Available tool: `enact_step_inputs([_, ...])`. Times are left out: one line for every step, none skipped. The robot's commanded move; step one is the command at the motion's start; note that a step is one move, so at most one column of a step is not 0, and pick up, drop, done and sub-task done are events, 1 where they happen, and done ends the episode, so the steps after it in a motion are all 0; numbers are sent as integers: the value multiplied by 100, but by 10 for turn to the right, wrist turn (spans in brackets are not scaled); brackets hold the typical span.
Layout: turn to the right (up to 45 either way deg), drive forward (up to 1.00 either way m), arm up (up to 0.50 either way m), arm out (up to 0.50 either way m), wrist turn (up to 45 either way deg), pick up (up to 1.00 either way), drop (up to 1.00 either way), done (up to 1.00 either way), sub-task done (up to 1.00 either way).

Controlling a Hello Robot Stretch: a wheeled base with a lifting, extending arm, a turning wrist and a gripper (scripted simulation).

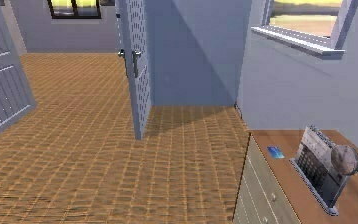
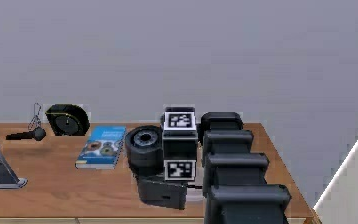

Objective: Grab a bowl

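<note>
on the wooden table (image 2: pixel 67 195) a dark rounded thing (image 2: pixel 67 121) stands by the wall, then a blue book (image 2: pixel 102 147), then a pale thing (image 2: pixel 144 143), probably the bowl, partly hidden behind the gripper (image 2: pixel 155 188). i cannot tell whether the gripper holds anything. the reach looks made; grasping and lifting seem left.

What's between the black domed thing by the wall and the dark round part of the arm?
A blue book lies flat between the black domed thing and the dark round part of the arm, in the arm side view.
</note>
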Motion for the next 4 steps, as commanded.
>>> enact_step_inputs([0, 0, -20, 0, 0, 0, 0, 0, 0])
enact_step_inputs([0, 0, 0, 0, 0, 100, 0, 0, 0])
enact_step_inputs([0, 0, 10, 0, 0, 0, 0, 0, 0])
enact_step_inputs([0, 0, 0, 0, 0, 0, 0, 100, 0])
